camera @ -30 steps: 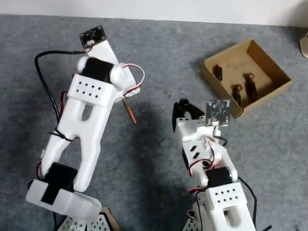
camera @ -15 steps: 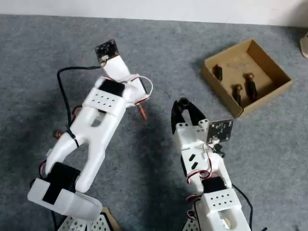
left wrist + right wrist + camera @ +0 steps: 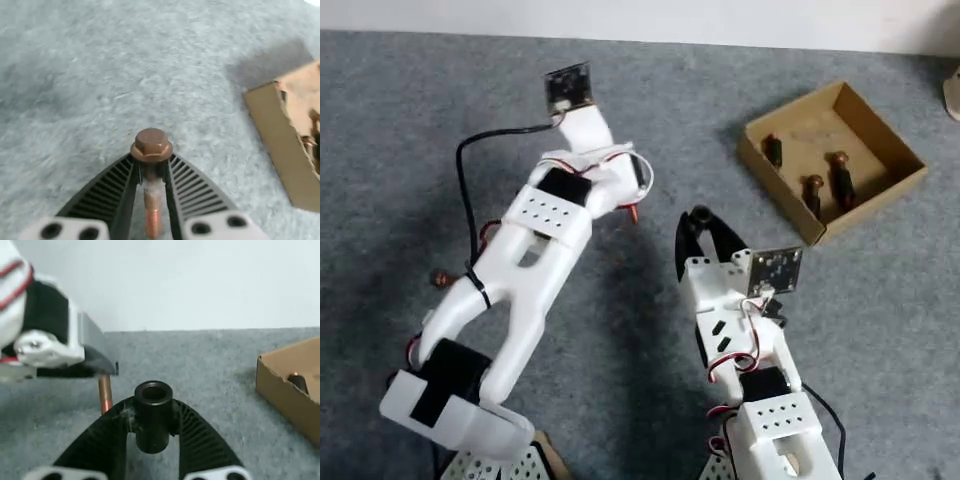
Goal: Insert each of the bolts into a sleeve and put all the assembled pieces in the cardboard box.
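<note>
The left gripper (image 3: 152, 159) is shut tight on a copper-coloured metal bolt with a six-sided head (image 3: 151, 146); its two black jaws squeeze the thin stem just under the head, and the head sticks out past the tips. In the high view the bolt pokes out from under the white plastic left arm (image 3: 535, 250), a little left of the middle of the frame; its end points down at the fuzzy grey table top (image 3: 410, 120).

The right gripper (image 3: 152, 405) is shut on a short black round metal sleeve (image 3: 152, 415); its jaws are only as far apart as the sleeve is wide, and the open hole shows at the sleeve's end. In the high view this gripper sits just right of the middle of the frame.

The bolt and the sleeve are near each other but not touching; in the right wrist view the bolt's stem hangs just beside the sleeve.

The brown square cardboard box (image 3: 780, 195) lies in the upper right of the high view, apart from both grippers; three dark put-together pieces with copper tops (image 3: 840, 178) lie inside it.

A small copper bit (image 3: 440, 278) peeks out beside the left arm at the middle left of the high view; it is too small to tell what it is.
</note>
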